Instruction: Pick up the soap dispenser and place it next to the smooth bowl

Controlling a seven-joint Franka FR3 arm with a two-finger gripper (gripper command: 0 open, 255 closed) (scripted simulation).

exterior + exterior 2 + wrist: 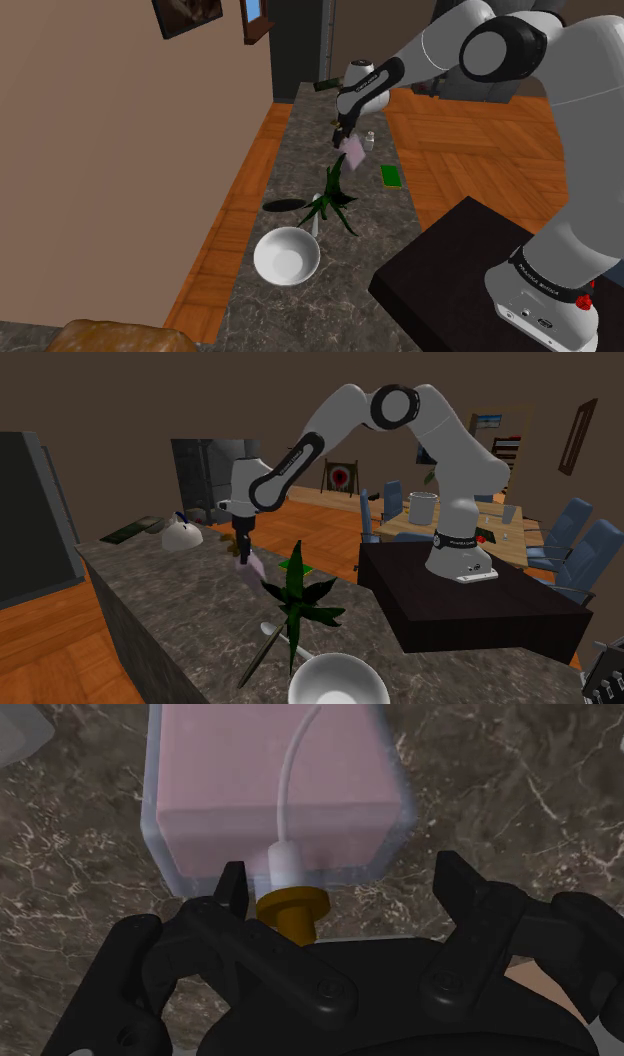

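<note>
One bowl (286,255), one dispenser (352,152), one plant (333,205)

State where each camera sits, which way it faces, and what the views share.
Shoulder view: beside the stand, looking down along the counter; arm shows.
Second exterior view: past the bowl, facing back along the counter at arm and stand.
Wrist view: rides the wrist, looking past the gripper at the soap dispenser.
Shared: both exterior views show bowl and soap dispenser.

Home, marbled counter (180,602), dining table (515,530) (blue chairs (590,552)), wood floor (470,150)
</note>
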